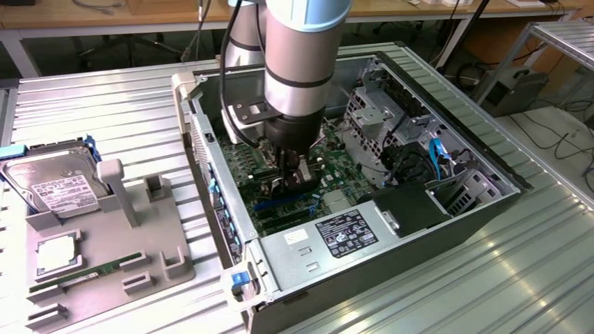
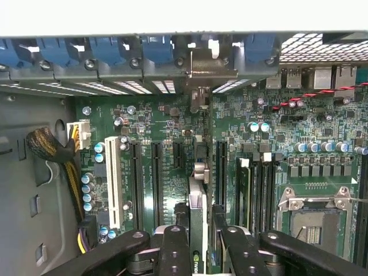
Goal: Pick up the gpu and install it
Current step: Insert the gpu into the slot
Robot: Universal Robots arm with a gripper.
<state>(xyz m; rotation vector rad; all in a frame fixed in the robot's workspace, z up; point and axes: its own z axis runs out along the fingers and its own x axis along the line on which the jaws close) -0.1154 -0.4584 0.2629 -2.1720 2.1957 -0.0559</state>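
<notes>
Between gripper (image 2: pixel 198 244) fingers, gpu (image 2: pixel 197 215)

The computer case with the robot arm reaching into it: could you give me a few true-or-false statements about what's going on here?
1. The gripper is down inside the open computer case. True.
2. The gripper is shut on the gpu, held edge-on above the motherboard. True.
3. The hard drive sits inside the case. False: it stands in the grey holder beside the case.
4. The green RAM stick is in the gripper. False: it lies on the grey holder.
5. The processor socket holds a cooling fan. False: it is uncovered.
</notes>
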